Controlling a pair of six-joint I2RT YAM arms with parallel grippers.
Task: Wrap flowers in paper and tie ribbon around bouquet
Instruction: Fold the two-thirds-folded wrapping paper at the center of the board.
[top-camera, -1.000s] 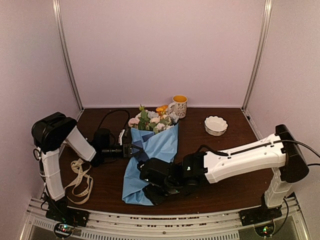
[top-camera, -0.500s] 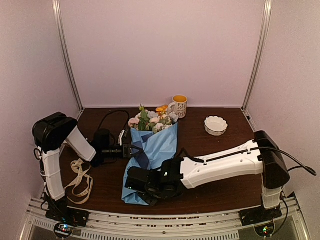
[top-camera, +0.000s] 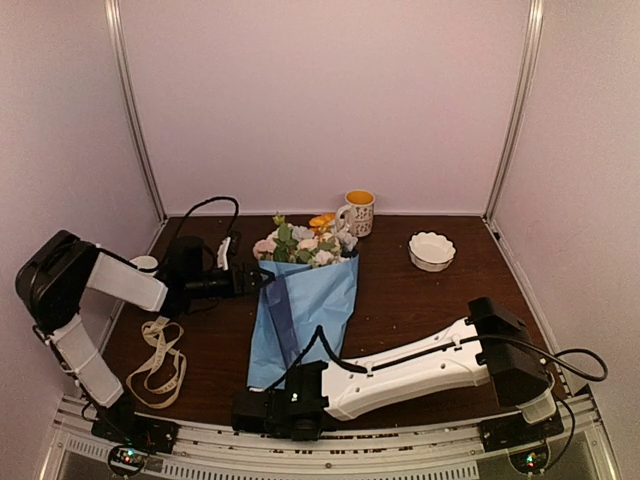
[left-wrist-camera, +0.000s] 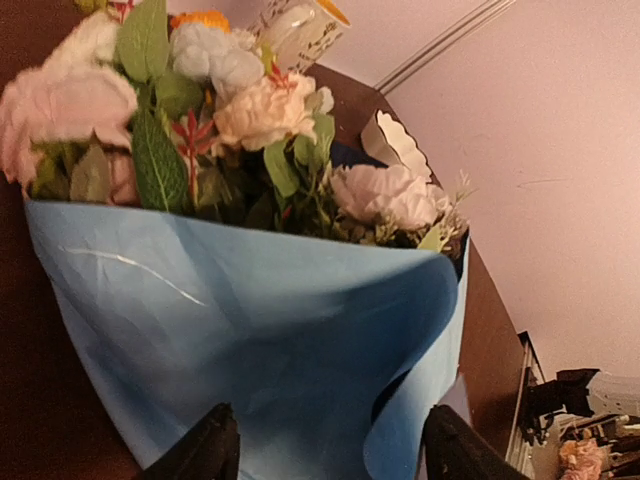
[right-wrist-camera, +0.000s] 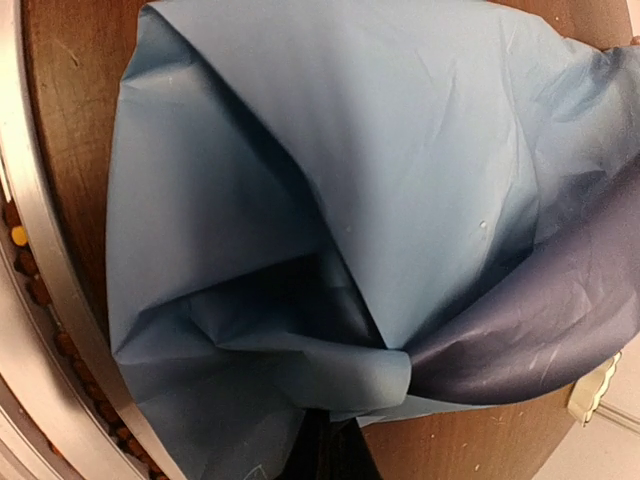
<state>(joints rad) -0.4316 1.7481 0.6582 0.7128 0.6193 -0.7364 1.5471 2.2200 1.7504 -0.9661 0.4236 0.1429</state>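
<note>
Bouquet (top-camera: 303, 290): flowers (left-wrist-camera: 250, 110) coned in paper (right-wrist-camera: 330, 180), lying mid-table. Left gripper (left-wrist-camera: 322, 452) agape at the wrap, holding nothing. Right gripper (top-camera: 243, 412) apparently pinched on the paper's tail. Ribbon (top-camera: 158, 362) loose at left; tying not yet done.

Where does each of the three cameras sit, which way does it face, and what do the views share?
Top external: above and behind the bases, facing down and forward over the table; both arms, left gripper and right gripper show.
Left wrist: low beside the bouquet, facing its flowers and the mug; its open fingertips show.
Right wrist: over the near table edge, facing down on the paper; its fingers are mostly hidden.
Shared: the blue paper in all three; flowers and mug in top and left wrist.
</note>
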